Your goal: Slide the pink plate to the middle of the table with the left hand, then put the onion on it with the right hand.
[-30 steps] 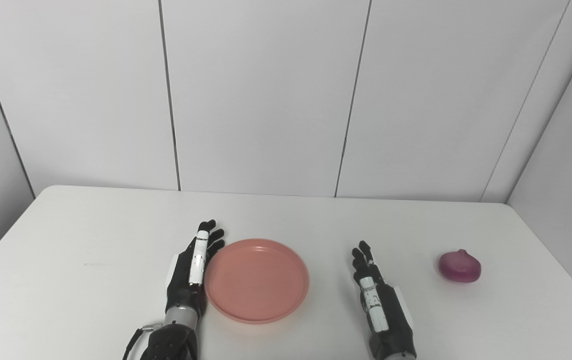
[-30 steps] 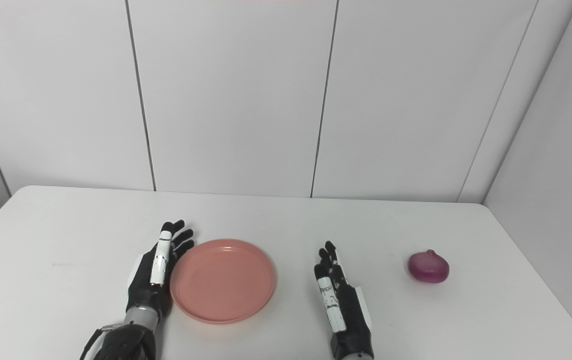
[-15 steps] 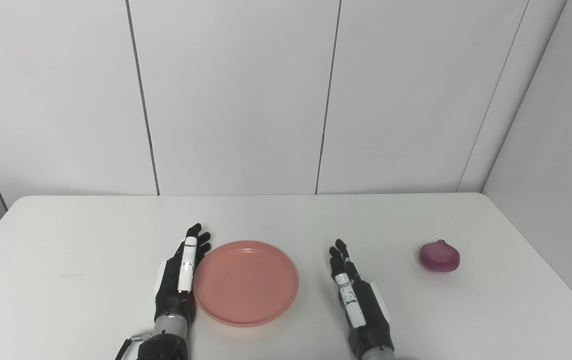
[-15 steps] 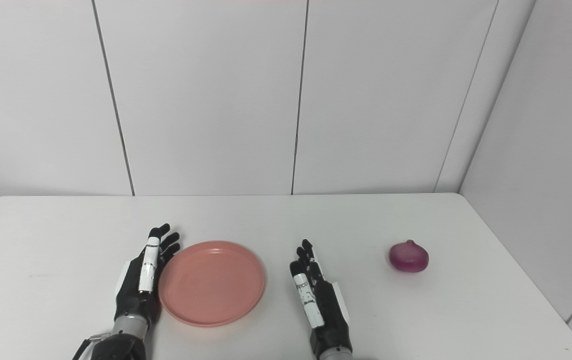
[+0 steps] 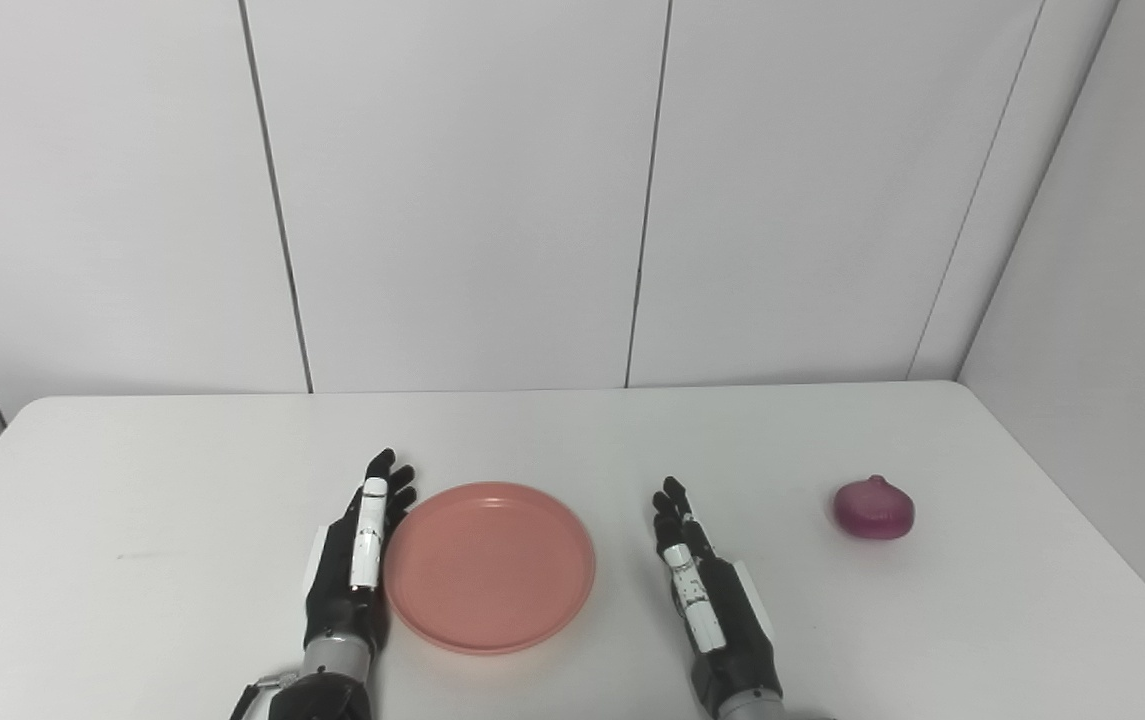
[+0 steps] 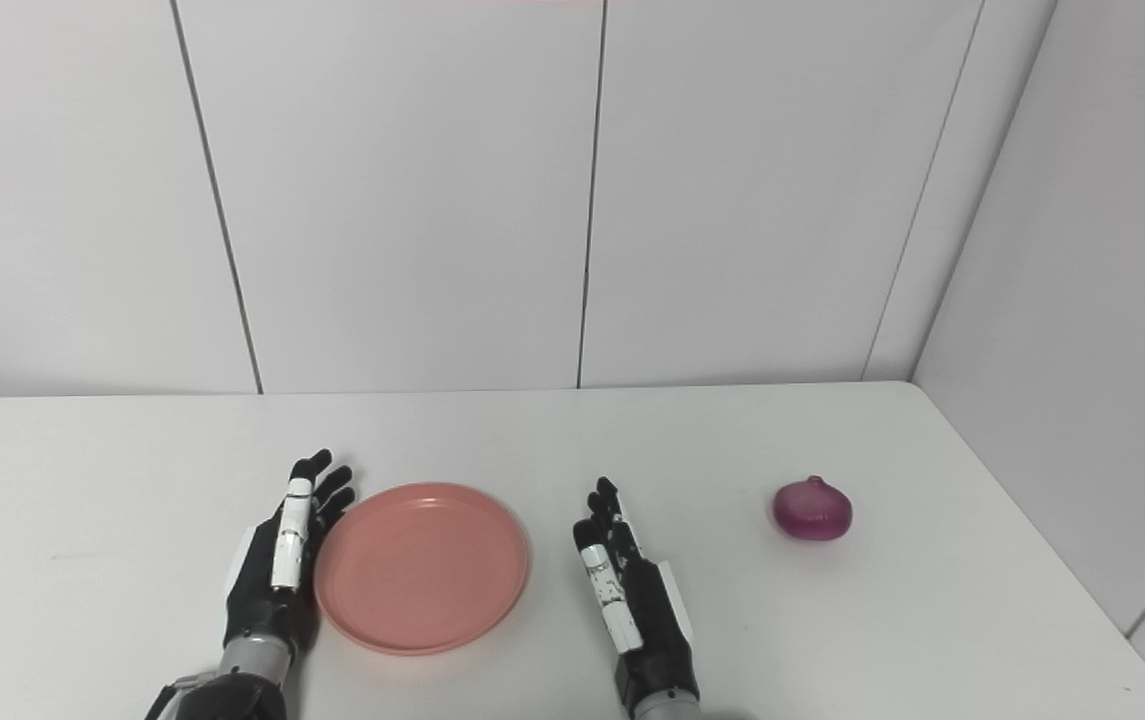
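Pink plate point(image 5: 489, 566) sits flat near the bench point(image 5: 132, 480) centre, left robot hand point(image 5: 356, 555) pressed along its left rim, fingers straight, holding nothing. Right robot hand point(image 5: 707, 600) lies just right of the plate, spread and empty. Onion point(image 5: 873, 507) waits well apart, far right, bare bench between. Right eye view shows more right-hand wall; left eye view shows more bench on the left.
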